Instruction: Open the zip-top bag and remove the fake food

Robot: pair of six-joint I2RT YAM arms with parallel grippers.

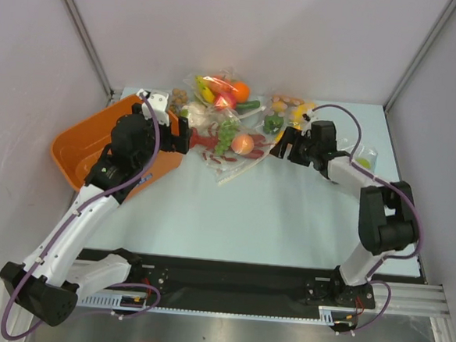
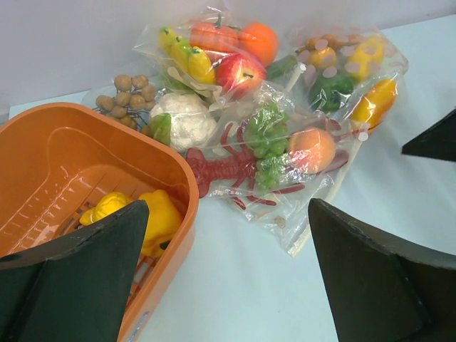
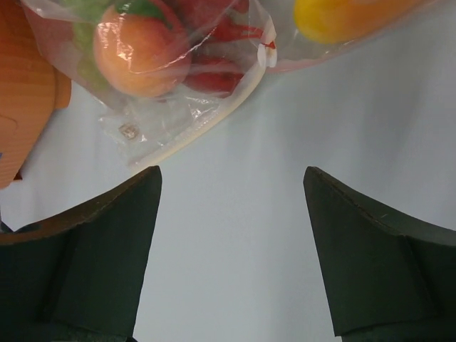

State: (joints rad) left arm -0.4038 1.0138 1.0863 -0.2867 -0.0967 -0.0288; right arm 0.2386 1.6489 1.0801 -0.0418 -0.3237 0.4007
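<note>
The zip-top bag [image 1: 235, 157] lies flat at the middle back of the table, its pale zip strip [image 2: 322, 219] along the near right edge. Inside it show fake food pieces: a red lobster [image 2: 222, 169], a pink-orange peach [image 2: 311, 149], a green grape bunch [image 2: 266, 132] and small pale bits [image 3: 129, 131]. My left gripper [image 1: 189, 138] is open just left of the bag, over the basket's rim; in its wrist view the left gripper [image 2: 228, 206] holds nothing. My right gripper [image 1: 282, 148] is open just right of the bag, and the right gripper [image 3: 231, 171] frames bare table below the strip.
An orange basket [image 1: 80, 143] with a yellow pepper [image 2: 153, 214] sits at the left. Behind the bag lie other clear bags of toy fruit [image 1: 222, 91] and vegetables [image 1: 288, 113], a cauliflower [image 2: 184, 117] and a brown ball cluster [image 2: 128, 92]. A small bag [image 1: 364, 159] lies at the right.
</note>
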